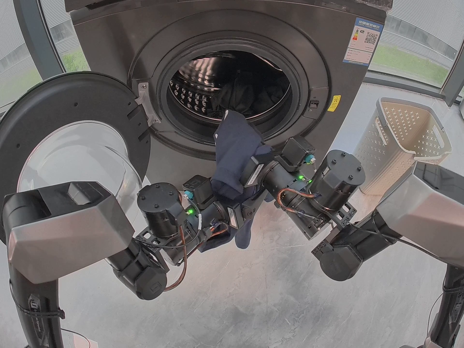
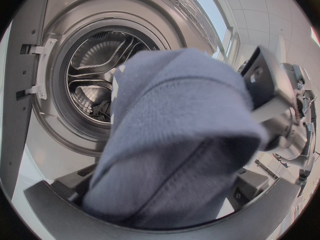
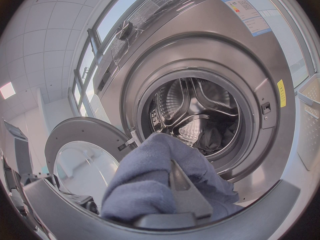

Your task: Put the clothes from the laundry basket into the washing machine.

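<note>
Grey stone floor [image 1: 270, 296], windows [image 1: 425, 35] behind, washer door [image 1: 72, 102] hanging open at left. My left gripper [image 1: 237, 214] sat low under the navy garment [image 1: 237, 146] (it was open, not gripping the cloth). The garment hung just before the washing machine [image 1: 232, 30] mouth, right gripper [image 1: 253, 164] clamped on it. The laundry basket [image 1: 371, 141] stood at right.

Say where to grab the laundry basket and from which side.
Take the laundry basket by its top rim at a handle slot, coming from above: its mouth opens upward, and the thin rim there probably suits a pinch.
</note>
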Robot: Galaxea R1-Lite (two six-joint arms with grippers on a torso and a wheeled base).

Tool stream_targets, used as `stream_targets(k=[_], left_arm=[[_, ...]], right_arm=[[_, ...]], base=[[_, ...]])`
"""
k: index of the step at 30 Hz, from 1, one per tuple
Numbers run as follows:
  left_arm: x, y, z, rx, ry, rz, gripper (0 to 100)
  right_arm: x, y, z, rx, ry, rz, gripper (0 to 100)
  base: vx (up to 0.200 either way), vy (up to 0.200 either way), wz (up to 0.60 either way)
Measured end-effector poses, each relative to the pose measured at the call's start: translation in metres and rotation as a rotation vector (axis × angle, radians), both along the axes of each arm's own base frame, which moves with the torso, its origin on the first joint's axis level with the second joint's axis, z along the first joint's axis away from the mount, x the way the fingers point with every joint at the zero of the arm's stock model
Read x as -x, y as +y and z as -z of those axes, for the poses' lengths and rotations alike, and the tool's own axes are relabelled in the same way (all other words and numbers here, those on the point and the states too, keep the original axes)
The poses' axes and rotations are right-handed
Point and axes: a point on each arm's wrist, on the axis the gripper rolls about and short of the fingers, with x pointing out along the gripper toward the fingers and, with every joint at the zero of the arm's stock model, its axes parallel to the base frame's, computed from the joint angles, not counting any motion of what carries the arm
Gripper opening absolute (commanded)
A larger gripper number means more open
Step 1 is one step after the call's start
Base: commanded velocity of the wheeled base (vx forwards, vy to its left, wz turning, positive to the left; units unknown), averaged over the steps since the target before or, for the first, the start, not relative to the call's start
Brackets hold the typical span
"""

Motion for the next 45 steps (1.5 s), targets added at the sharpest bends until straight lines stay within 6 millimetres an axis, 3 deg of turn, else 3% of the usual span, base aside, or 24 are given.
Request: stream_targets(k=[12,13,24,33,38,39,45], left_arm=[[-0.038,-0.002,0.010,0.019,-0.048,-0.084,100],[-0.041,-0.002,0.011,0.023,-0.051,-0.096,0],[-0.050,-0.004,0.010,0.047,-0.068,-0.117,0],[-0.042,0.012,-0.010,0.067,-0.079,-0.146,0],[-0.032,0.020,-0.026,0.080,-0.093,-0.152,0],[-0.031,0.021,-0.029,0.082,-0.096,-0.153,0],[-0.024,0.026,-0.042,0.099,-0.112,-0.163,0]], right_arm=[[0.015,0.005,-0.003,-0.002,0.014,-0.033,0],[0.016,0.005,-0.003,-0.004,0.014,-0.036,0],[0.017,0.004,-0.007,-0.020,0.016,-0.040,0],[-0.007,-0.034,-0.003,-0.021,0.043,0.078,0],[-0.010,-0.039,0.011,-0.002,0.072,0.095,0],[-0.010,-0.039,0.013,0.001,0.076,0.095,100],[-0.010,-0.036,0.020,0.012,0.090,0.088,100]], base=[[0.000,0.000,0.00],[0.000,0.000,0.00],[0.000,0.000,0.00],[0.000,0.000,0.00],[0.000,0.000,0.00],[0.000,0.000,0.00],[0.000,0.000,0.00]])
